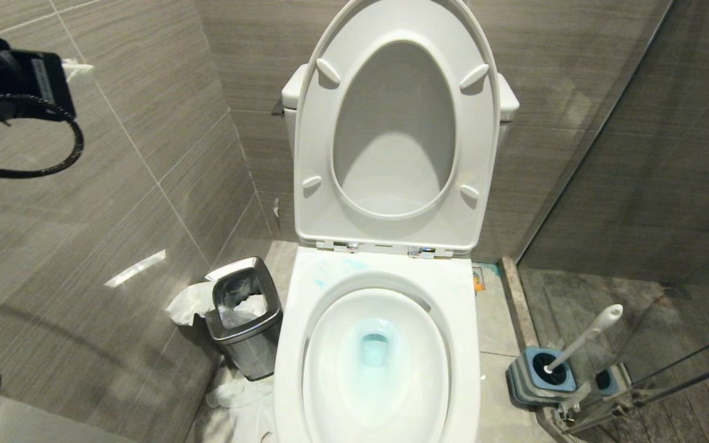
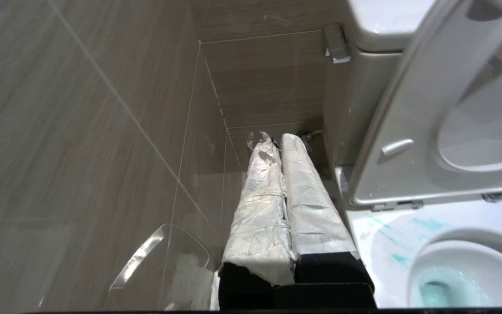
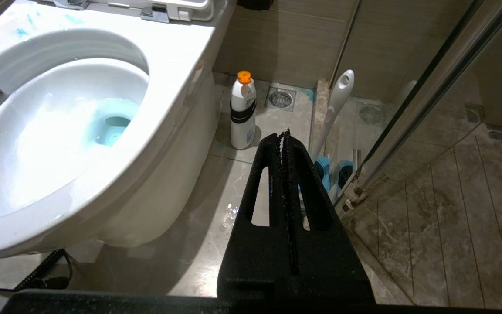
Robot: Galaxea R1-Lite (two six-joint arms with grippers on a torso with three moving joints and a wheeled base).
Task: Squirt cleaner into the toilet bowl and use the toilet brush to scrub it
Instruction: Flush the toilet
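While both arms are empty, the scene reads as sitting between the two halves of the job. Nearest the robot, the toilet bowl (image 1: 376, 363) lies open below the head camera, its water tinted pale blue and thin blue smears of cleaner (image 2: 427, 224) streaking the white rim near the hinges, so I judge the squirting step largely done and the scrubbing not yet begun. Down on the robot's right, the right end effector (image 3: 285, 144) hangs low over the floor with its black fingers pressed together on nothing. Just beyond it the toilet brush (image 1: 582, 337) leans in its blue-and-grey holder (image 1: 542, 375) against the glass shower door (image 1: 668, 184), and a white bottle (image 3: 242, 111) with an orange cap stands on the floor between the toilet base and the brush. On the robot's left a steel waste bin (image 1: 245, 317) sits beside the toilet. Higher up, the left end effector (image 2: 282, 139), its wrapped fingers shut together and empty, points at the corner behind the tank (image 2: 364, 100), beside the raised seat (image 1: 397, 123). Next, I judge, an end effector must open and take the brush handle near its knob.
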